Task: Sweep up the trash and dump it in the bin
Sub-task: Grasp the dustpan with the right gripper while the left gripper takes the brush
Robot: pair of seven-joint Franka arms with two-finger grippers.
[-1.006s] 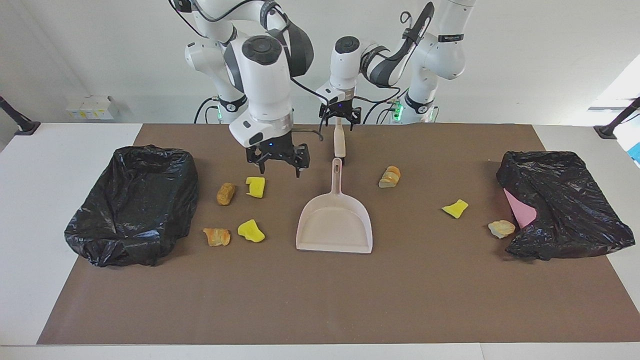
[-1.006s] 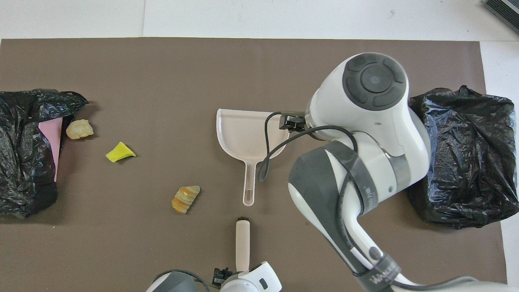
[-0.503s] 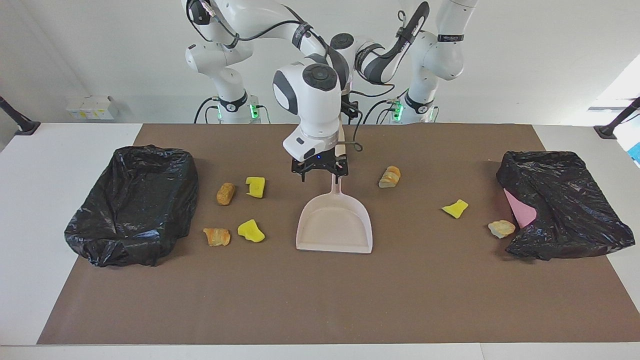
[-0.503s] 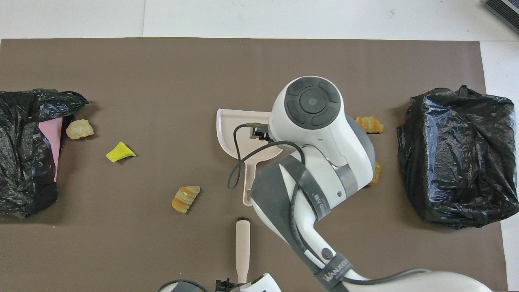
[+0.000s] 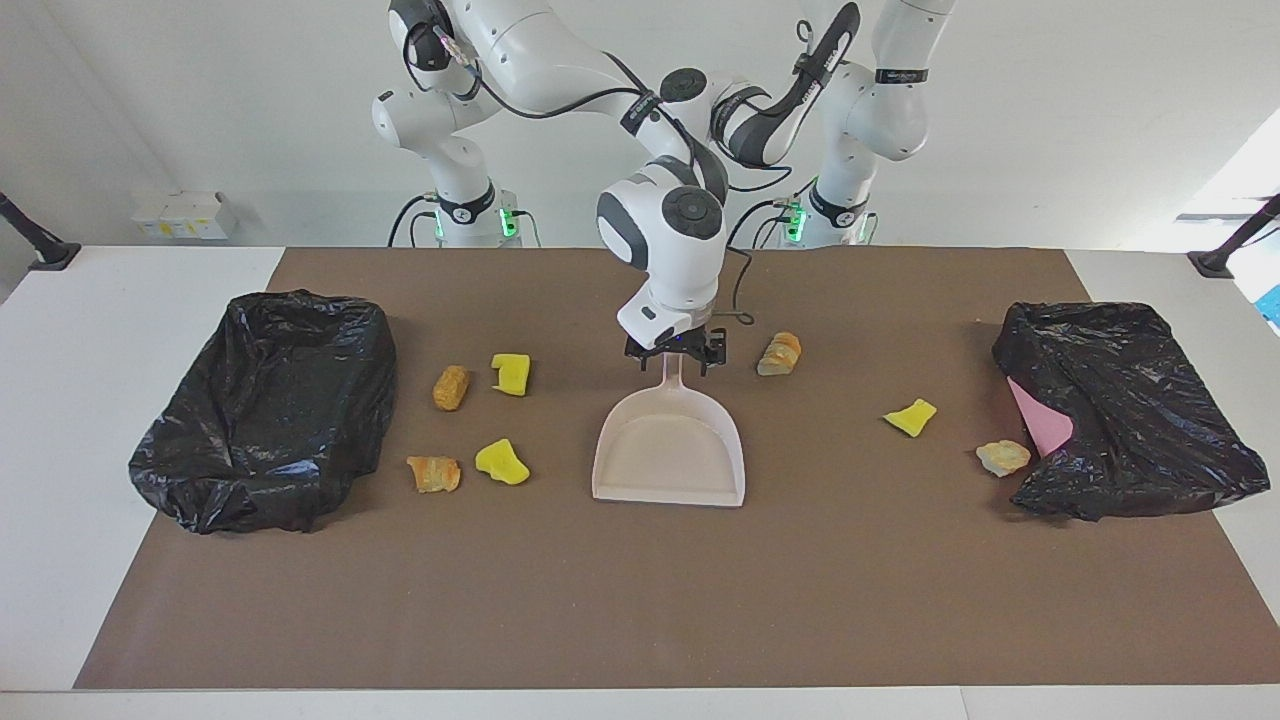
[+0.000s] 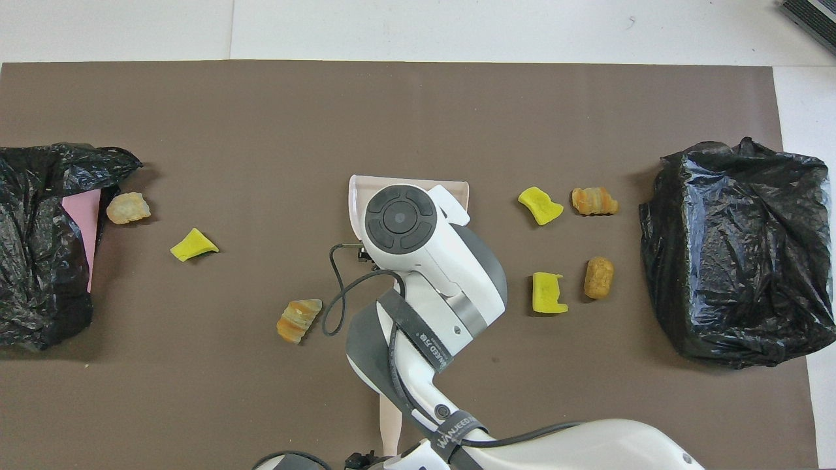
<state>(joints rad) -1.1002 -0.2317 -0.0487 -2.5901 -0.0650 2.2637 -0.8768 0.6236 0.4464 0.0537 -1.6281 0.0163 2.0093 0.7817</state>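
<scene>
Here, at the right arm's end of the table, a black bin bag [image 5: 265,405] lies open, none of the trash in it that can be seen. Four scraps lie beside it on the brown mat [image 5: 640,600]: a tan bread piece [image 5: 451,387] and a yellow sponge chunk [image 5: 512,373] nearer the robots, a second bread piece [image 5: 434,473] and a second sponge chunk [image 5: 501,462] farther out.

At mid-table the right gripper [image 5: 677,358] hangs low over the handle of the beige dustpan [image 5: 670,450], fingers spread wide to either side of it and gripping nothing. The left gripper [image 6: 382,459], hidden by the right arm in the facing view, appears clamped on the end of the brush [image 6: 390,424] close to the robots.

Toward the left arm's end lie a striped bread piece [image 5: 780,353], a third sponge chunk [image 5: 910,416] and a pale crust [image 5: 1002,457], this last just beside a second black bag [image 5: 1130,420] with something pink [image 5: 1043,420] showing in its mouth.

The risks ahead look plain. An off-centre grip on the thin handle could let the pan twist or tip. The arms work close together and could knock each other. A hard stroke could drive the pale crust under the bag's loose fold.
</scene>
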